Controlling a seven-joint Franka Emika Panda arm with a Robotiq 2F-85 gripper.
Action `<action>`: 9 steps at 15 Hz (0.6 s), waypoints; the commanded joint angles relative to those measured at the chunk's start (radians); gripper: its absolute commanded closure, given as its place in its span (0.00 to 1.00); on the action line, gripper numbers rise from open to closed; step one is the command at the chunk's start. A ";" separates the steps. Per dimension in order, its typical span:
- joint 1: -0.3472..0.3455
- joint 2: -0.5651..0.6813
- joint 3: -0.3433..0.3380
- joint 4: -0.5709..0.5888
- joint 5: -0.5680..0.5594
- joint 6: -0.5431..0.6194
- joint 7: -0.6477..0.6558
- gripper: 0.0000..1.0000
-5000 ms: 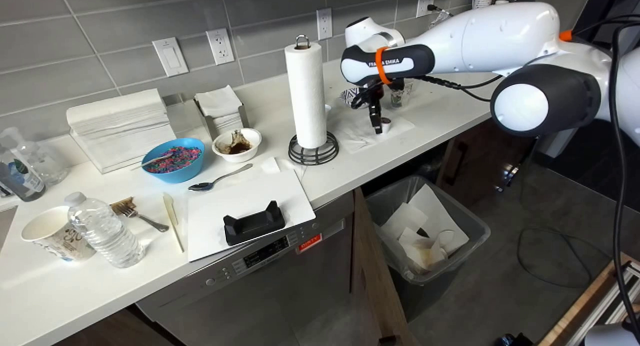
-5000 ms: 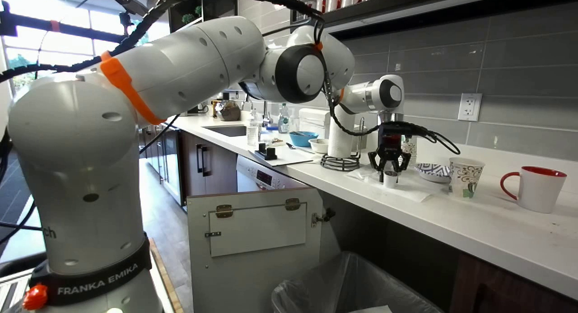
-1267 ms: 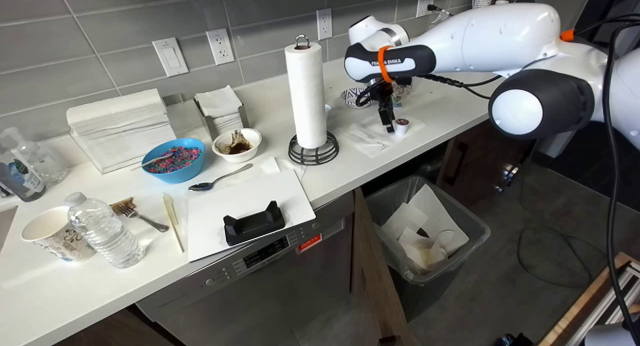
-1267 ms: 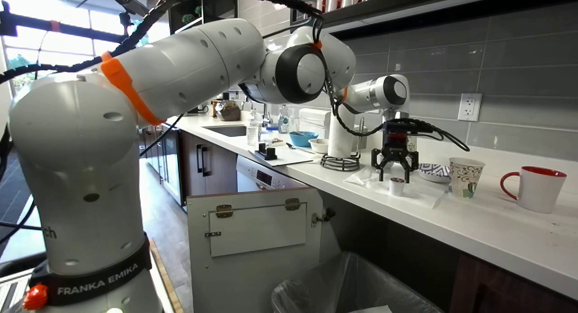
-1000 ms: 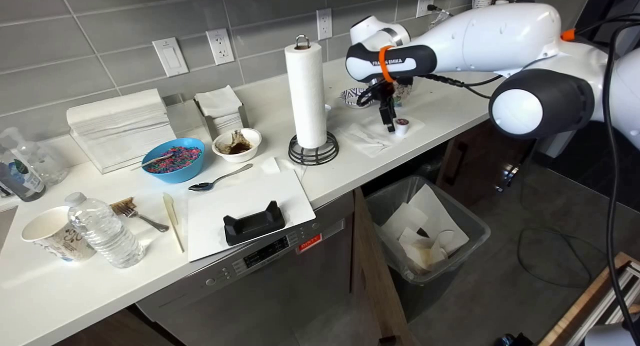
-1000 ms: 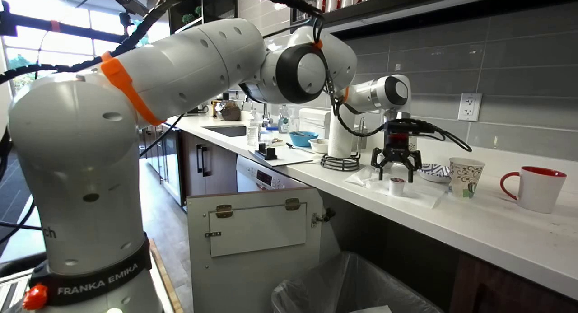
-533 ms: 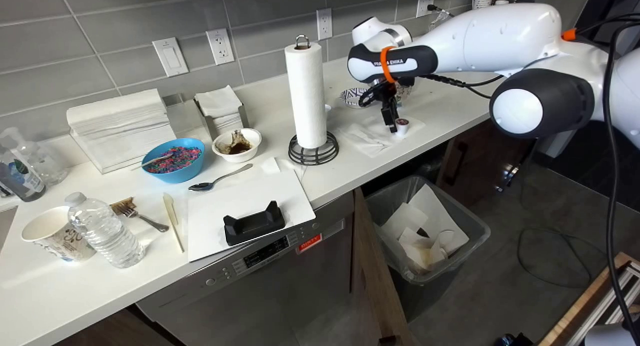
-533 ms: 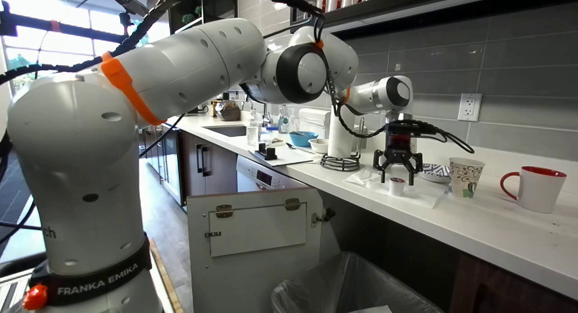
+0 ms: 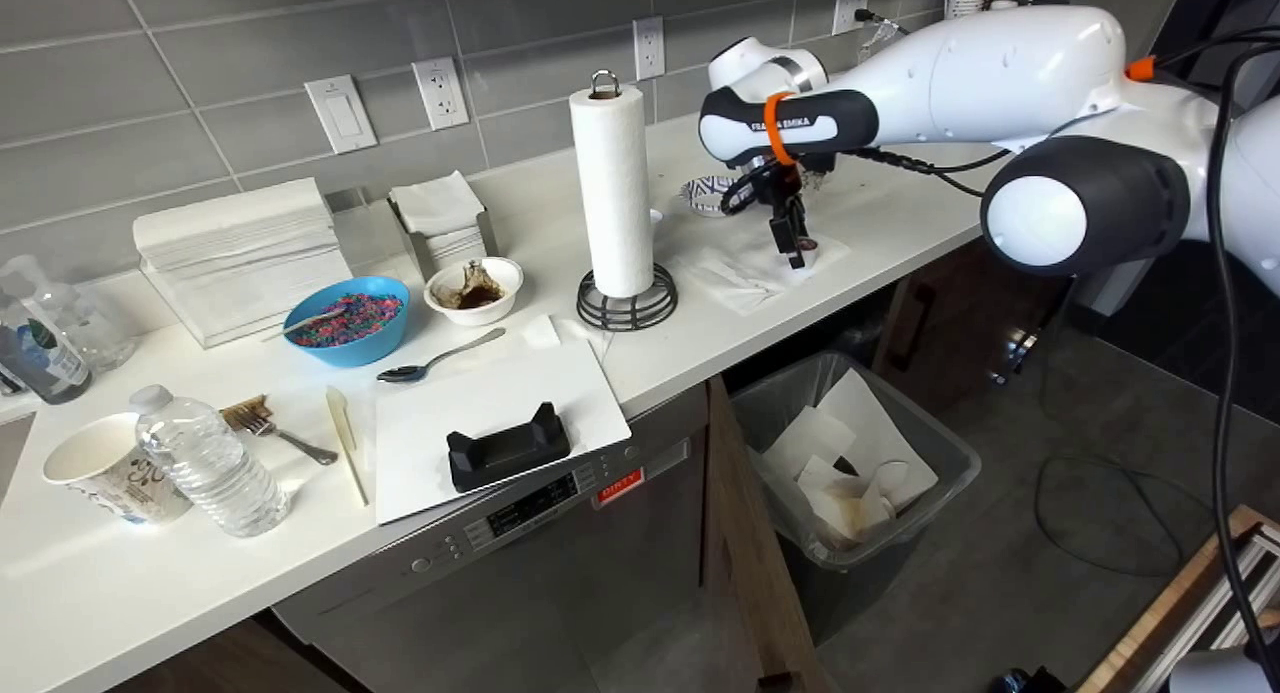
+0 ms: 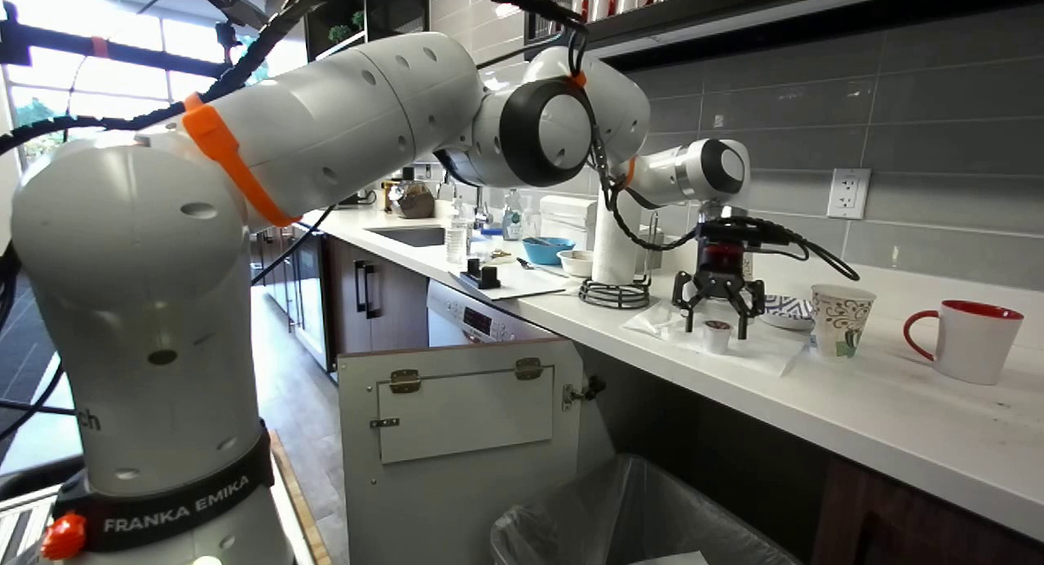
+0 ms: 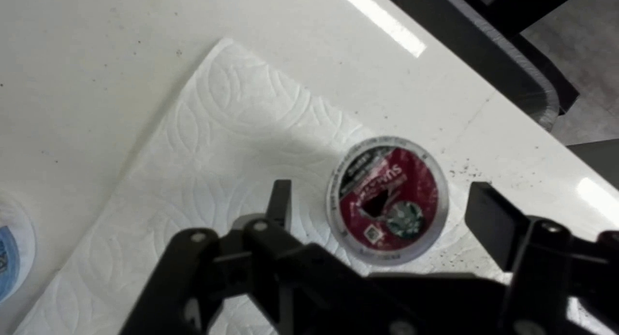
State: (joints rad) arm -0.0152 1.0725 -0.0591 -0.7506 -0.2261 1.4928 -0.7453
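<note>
Seen from my wrist, looking down: a coffee pod (image 11: 387, 199), white-rimmed with a dark red and black lid, stands upright between my jaws. The jaws are spread wide and hold nothing; a gap shows on each side of the pod, the narrower one at the right of the wrist view, beside that pad (image 11: 488, 221). A dark, roughly triangular hole breaks the pod's top. Beneath it a quilted paper towel (image 11: 217, 170) lies on the white counter (image 11: 96, 59), and the pod stands close to one towel edge. A second lid (image 11: 10, 253), white and blue, is cut off at the left border.

In an exterior view, my fingertips (image 10: 742, 327) look about level with the pod's wall; their clearance over the towel is hard to tell. A patterned bowl (image 10: 787, 311) sits near, with a paper cup (image 10: 842, 320) farther right.

A good grip here, I judge, wants even gaps: a slight shift rightward in the wrist view, so both sides meet the wall together and neither tips the pod. Low on the wall suits, but clear of the towel, which could get pinched. Gentle pressure and a level hold guard against spills through that hole.
</note>
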 commanded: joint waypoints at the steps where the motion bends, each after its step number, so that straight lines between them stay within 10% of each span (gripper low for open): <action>1: -0.006 -0.006 0.002 -0.015 0.012 -0.028 0.014 0.14; 9: -0.011 -0.003 0.005 -0.017 0.016 -0.015 0.011 0.21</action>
State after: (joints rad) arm -0.0211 1.0725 -0.0588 -0.7634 -0.2228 1.4876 -0.7440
